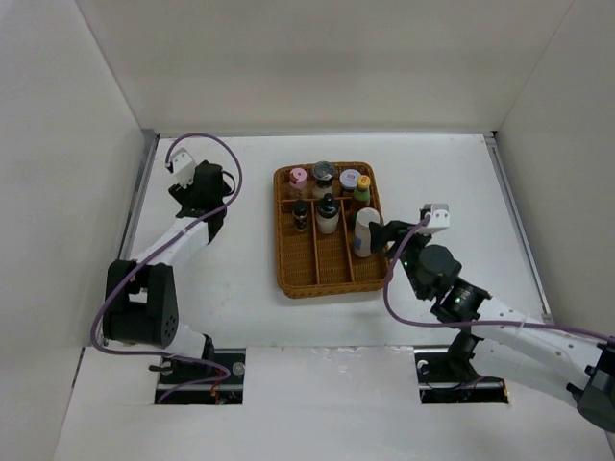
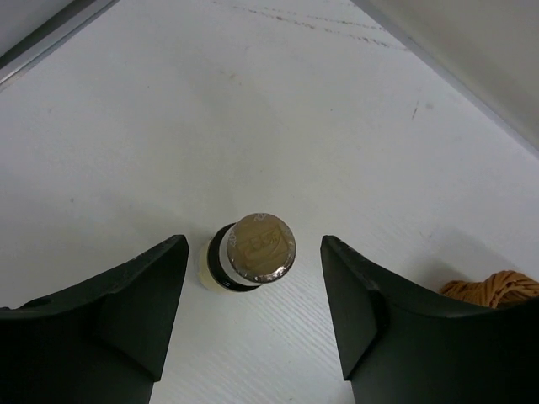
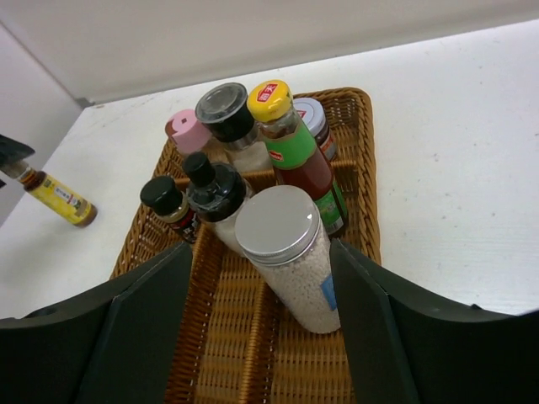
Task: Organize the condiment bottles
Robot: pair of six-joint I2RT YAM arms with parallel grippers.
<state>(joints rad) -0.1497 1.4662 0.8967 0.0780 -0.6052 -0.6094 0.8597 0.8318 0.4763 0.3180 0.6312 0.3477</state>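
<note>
**Seven bottles in the tray, one out on the table**

At the left of the overhead view we see the left claw (image 2: 253, 242) reaching out over the white table (image 1: 240, 279), well apart from the wicker tray (image 1: 332, 264). Its wrist camera looks down on the brownish metal cap of a yellow-labelled bottle (image 2: 253, 252), which sits between the two black fingers (image 2: 126, 311). The jaws stand partly open. A narrow strip of table shows on either side of the bottle, so we read this claw as holding nothing.

In the centre, the tray carries the other seven. In its left column a pink-lidded jar (image 3: 189, 130) stands at the back, with a small black-capped bottle (image 3: 164, 198) just in front. In the middle column a dark-lidded jar (image 3: 223, 108) stands at the back, with a larger black-capped bottle (image 3: 210, 185) before it. Toward the upper right corner, a silver-lidded jar (image 3: 313, 118) and a yellow-capped bottle (image 3: 286, 135) with red contents and a green label stand close together.

At the right, the white shaker (image 3: 286, 252), full of pale grains under a flat silver lid, stands in the rightmost lane, just in front of the yellow-capped bottle. The right claw (image 3: 261, 246) reaches in from the lower right with its jaws wide apart around the shaker. A clear gap shows on the left side. On the right the finger comes very close, and we cannot tell whether it touches. This claw grips nothing.
</note>
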